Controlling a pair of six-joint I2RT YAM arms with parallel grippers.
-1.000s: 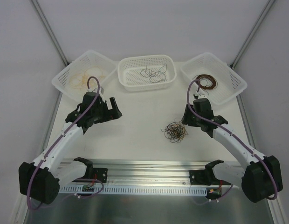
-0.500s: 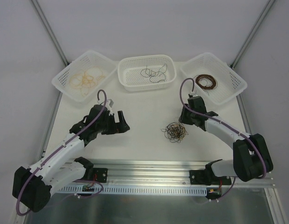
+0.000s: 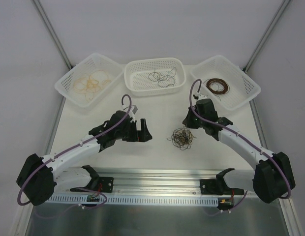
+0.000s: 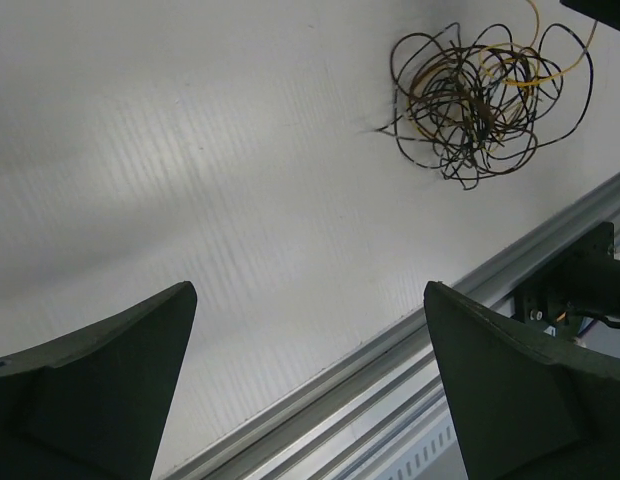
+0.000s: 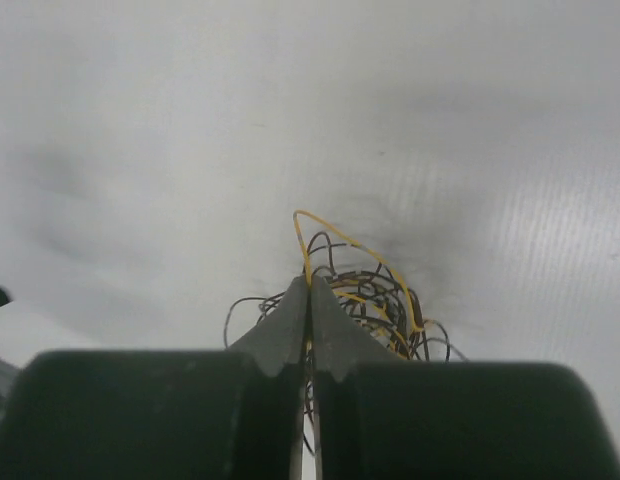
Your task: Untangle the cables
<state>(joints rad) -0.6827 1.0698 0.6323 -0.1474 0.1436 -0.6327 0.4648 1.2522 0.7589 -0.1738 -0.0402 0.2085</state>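
Tangle of hair-thin yellow, black and brown cables lies mid-table on the white table, just at 7 o'clock of my right gripper. Right wrist view: fingers pressed together, a yellow strand caught in the seam; overhead is too coarse to show that. Left gripper gapes wide, tangle well off at its 3 o'clock. The tangle's near part is hidden behind the right fingers

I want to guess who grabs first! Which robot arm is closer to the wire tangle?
Right. The right fingers are shut on the edge of the tangle, pinching a yellow wire. The left fingers hang open, apart from it, off to its left.
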